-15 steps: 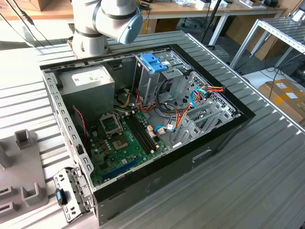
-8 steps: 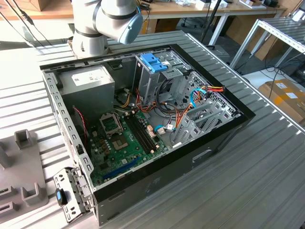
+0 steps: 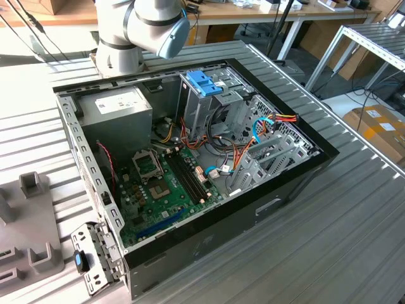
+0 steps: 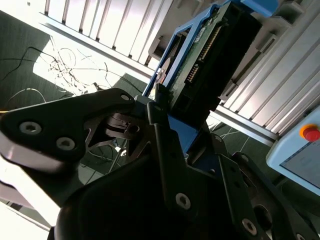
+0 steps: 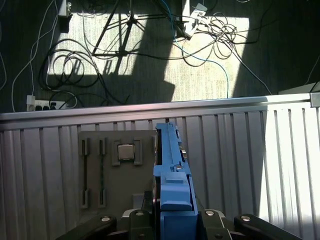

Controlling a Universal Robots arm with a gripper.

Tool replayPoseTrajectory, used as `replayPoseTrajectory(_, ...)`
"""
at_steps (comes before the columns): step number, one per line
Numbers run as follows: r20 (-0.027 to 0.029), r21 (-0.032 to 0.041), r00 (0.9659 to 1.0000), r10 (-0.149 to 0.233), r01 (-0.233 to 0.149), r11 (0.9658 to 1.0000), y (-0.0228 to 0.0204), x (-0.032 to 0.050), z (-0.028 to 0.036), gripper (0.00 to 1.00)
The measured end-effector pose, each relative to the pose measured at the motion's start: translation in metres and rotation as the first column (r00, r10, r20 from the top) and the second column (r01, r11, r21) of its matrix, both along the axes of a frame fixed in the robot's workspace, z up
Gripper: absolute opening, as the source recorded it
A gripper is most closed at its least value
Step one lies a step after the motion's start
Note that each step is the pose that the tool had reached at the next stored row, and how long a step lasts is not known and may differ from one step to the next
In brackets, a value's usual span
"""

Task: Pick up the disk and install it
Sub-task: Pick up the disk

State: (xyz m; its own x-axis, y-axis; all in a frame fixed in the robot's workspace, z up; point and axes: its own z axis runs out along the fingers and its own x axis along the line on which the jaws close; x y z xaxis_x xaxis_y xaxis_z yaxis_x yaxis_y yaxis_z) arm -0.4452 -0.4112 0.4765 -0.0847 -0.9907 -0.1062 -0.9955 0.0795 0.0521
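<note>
My gripper (image 4: 185,131) is shut on the disk (image 4: 207,55), a flat drive with blue plastic side rails and a row of connector pins along one edge. In the first wrist view the disk (image 5: 169,165) appears edge-on with its blue rail facing the camera, clamped between the jaws of my gripper (image 5: 172,212). It hangs over the ribbed metal table, beside a grey fixture plate (image 5: 95,170). The open computer case (image 3: 190,158) lies on the table in the exterior view, and the arm (image 3: 142,28) rises behind its far edge.
Inside the case are a grey power supply box (image 3: 117,109), the motherboard (image 3: 161,187), loose coloured cables (image 3: 253,136) and a bare blue bracket (image 3: 204,82) atop the drive cage. The fixture plate carries a processor chip (image 5: 125,151). Cables lie on the floor (image 5: 125,55) beyond the table edge.
</note>
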Motion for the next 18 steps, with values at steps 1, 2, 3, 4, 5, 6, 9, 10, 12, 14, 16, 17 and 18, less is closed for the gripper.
replayPoseTrajectory(1, 0.0, 0.0, 1.0, 0.0, 0.0, 1.0, -0.0003, 0.0, 0.0, 0.37)
replayPoseTrajectory(2, 0.0001, 0.0, 1.0, 0.0, 0.0, 1.0, -0.0007, 0.0, -0.0001, 0.37)
replayPoseTrajectory(3, 0.0001, 0.0001, 1.0, 0.0, 0.0, 1.0, -0.0012, 0.0, -0.0001, 0.37)
replayPoseTrajectory(4, 0.0, 0.0, 1.0, 0.0, 0.0, 1.0, -0.0016, 0.0, 0.0, 0.37)
replayPoseTrajectory(5, 0.0001, 0.0, 1.0, 0.0, 0.0, 1.0, -0.0022, 0.0, 0.0, 0.37)
replayPoseTrajectory(6, 0.0, 0.0, 1.0, 0.0, 0.0, 1.0, -0.0029, 0.0, 0.0, 0.37)
replayPoseTrajectory(9, 0.0001, 0.0, 1.0, 0.0, 0.0, 1.0, -0.0069, 0.0, -0.0001, 0.37)
replayPoseTrajectory(10, 0.0, 0.0, 1.0, 0.0, 0.0, 1.0, -0.0075, 0.0, 0.0, 0.37)
replayPoseTrajectory(12, 0.0, 0.0, 1.0, 0.0, 0.0, 1.0, -0.0088, 0.0, 0.0, 0.37)
replayPoseTrajectory(14, 0.0, 0.0, 1.0, 0.0, 0.0, 1.0, -0.0096, 0.0, 0.0, 0.37)
replayPoseTrajectory(16, 0.0, 0.0, 1.0, 0.0, 0.0, 1.0, -0.0106, 0.0001, 0.0, 0.37)
replayPoseTrajectory(17, -0.0001, 0.0, 1.0, 0.0, 0.0, 1.0, -0.0112, 0.0002, 0.0, 0.37)
replayPoseTrajectory(18, 0.0, 0.0, 1.0, 0.0, 0.0, 1.0, -0.0115, 0.0002, 0.0, 0.37)
